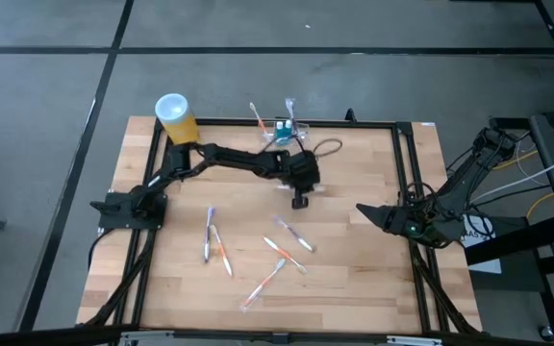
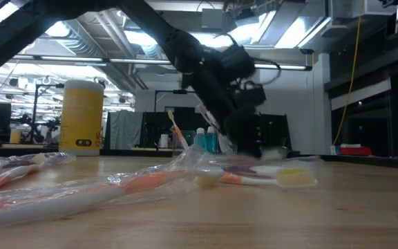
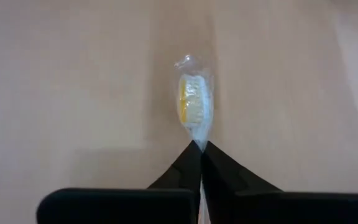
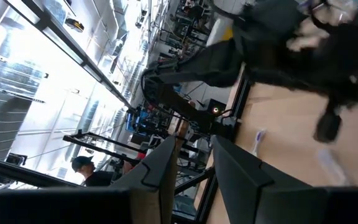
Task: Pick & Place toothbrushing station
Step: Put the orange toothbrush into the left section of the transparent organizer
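1. Over the middle of the table [image 1: 354, 279], in the high view, the left gripper [image 1: 300, 201] hangs at the end of an arm stretched out from the left edge. It sits about a third of the way in from the far edge, near the toothbrushing station [image 1: 287, 130], a clear holder standing at that far edge with brushes upright in it. Wrapped toothbrushes [image 1: 291, 234] lie scattered toward the near edge. A yellow canister [image 1: 175, 117] stands at the far left corner. The right gripper [image 1: 371, 213] waits at the right edge.

2. Seen level from the table top in the low view, the left gripper [image 2: 244, 142] is down close to the wood, with the station [image 2: 206, 138] behind it.

3. From the left wrist view, the fingers [image 3: 185, 168] meet tip to tip, pinching a wrapped brush [image 3: 194, 109] by its end; its yellow-bristled head sticks out ahead, probably so it can be dropped into the holder.

4. By the right wrist view, that arm's fingers [image 4: 160, 165] stand a narrow way apart, holding nothing.
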Robot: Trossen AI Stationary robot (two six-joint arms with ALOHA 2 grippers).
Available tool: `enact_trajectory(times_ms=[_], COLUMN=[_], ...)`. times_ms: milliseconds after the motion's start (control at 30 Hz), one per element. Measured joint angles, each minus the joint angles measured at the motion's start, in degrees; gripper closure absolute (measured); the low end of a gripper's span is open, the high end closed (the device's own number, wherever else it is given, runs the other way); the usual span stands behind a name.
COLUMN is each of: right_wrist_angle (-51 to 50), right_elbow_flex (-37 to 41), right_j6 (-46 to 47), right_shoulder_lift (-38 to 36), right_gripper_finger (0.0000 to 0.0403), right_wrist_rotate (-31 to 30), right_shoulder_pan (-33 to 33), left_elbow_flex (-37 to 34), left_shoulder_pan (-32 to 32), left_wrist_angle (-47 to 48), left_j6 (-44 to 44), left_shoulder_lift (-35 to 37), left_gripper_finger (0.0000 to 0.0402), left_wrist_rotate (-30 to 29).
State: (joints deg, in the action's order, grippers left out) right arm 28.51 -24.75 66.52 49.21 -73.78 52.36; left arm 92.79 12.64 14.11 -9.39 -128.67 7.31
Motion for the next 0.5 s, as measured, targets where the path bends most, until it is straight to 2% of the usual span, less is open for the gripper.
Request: enact_trajectory(times_ms=[200, 333, 500], right_wrist_angle=[-0.01, 0.03, -0.03], right_elbow_flex=[0.0, 0.0, 0.0], right_j6=[-2.26, -3.35, -4.69], right_shoulder_lift=[0.02, 0.09, 0.22], right_gripper_finger=[0.0294, 0.0294, 0.0294], right_wrist_rotate=[-0.9, -2.19, -3.42], right_shoulder_pan=[0.0, 0.0, 0.0], left_elbow_flex=[0.07, -0.58, -8.25], left_shoulder_pan=[3.57, 7.91, 16.1], left_wrist_angle=[-0.4, -4.47, -14.9], left_j6=[1.73, 3.35, 7.49], left_shoulder_lift=[8.82, 17.02, 27.87], left_gripper_finger=[0.04, 0.04, 0.04], left_wrist_rotate=[-0.26, -3.97, -9.12])
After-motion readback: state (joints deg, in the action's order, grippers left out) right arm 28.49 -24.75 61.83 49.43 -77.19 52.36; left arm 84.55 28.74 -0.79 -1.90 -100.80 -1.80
